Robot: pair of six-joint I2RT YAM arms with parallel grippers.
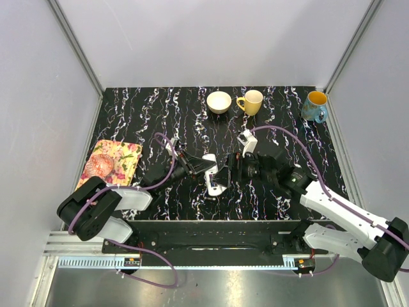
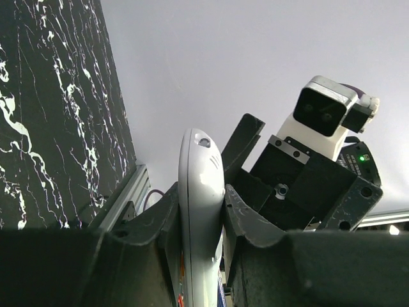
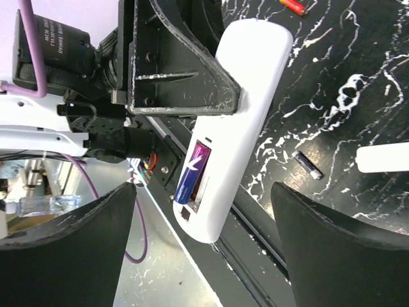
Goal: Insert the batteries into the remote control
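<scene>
My left gripper (image 1: 208,169) is shut on the white remote control (image 1: 215,184) and holds it off the table by its middle. In the left wrist view the remote (image 2: 199,173) is clamped edge-on between the two fingers (image 2: 252,220). In the right wrist view the remote's (image 3: 246,121) open recess faces the camera with one bluish-purple battery (image 3: 192,174) seated in it. My right gripper (image 3: 204,256) is open and empty, close to the remote's lower end. A dark loose battery (image 3: 308,165) and a reddish battery (image 3: 294,6) lie on the black table.
A small white cover piece (image 3: 383,158) lies on the table at the right wrist view's right edge. A cream bowl (image 1: 219,102), a yellow mug (image 1: 251,102) and a blue mug (image 1: 315,107) stand at the back. A floral pad (image 1: 110,163) lies at the left.
</scene>
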